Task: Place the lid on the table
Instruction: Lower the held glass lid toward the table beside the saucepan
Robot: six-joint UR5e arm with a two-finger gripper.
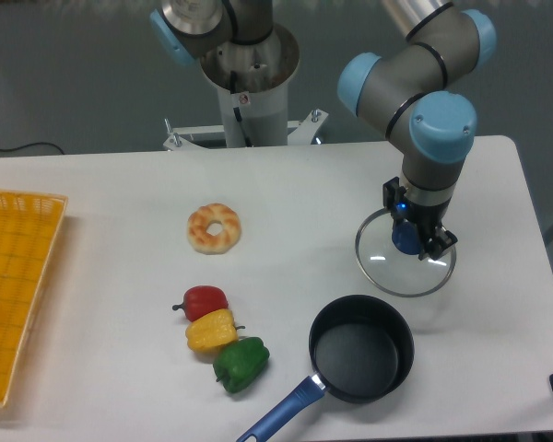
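From my screen the lid (405, 268) sits over the right part of the table (286, 193), just beyond the far rim of the black saucepan (361, 348) and clear of it; I cannot tell whether its metal rim is touching the tabletop or hanging just above it. My gripper (408, 238) points straight down at the lid's centre, its fingers clamped on the blue knob. The saucepan stands open near the front edge, its blue handle (281, 412) running toward the front left. Left of the pan I see three peppers in a touching row, red (203, 301), yellow (210, 330) and green (241, 363). A ring-shaped bread roll (214, 227) lies farther back, well apart from them. The yellow mesh basket (14, 290) occupies the table's left edge.
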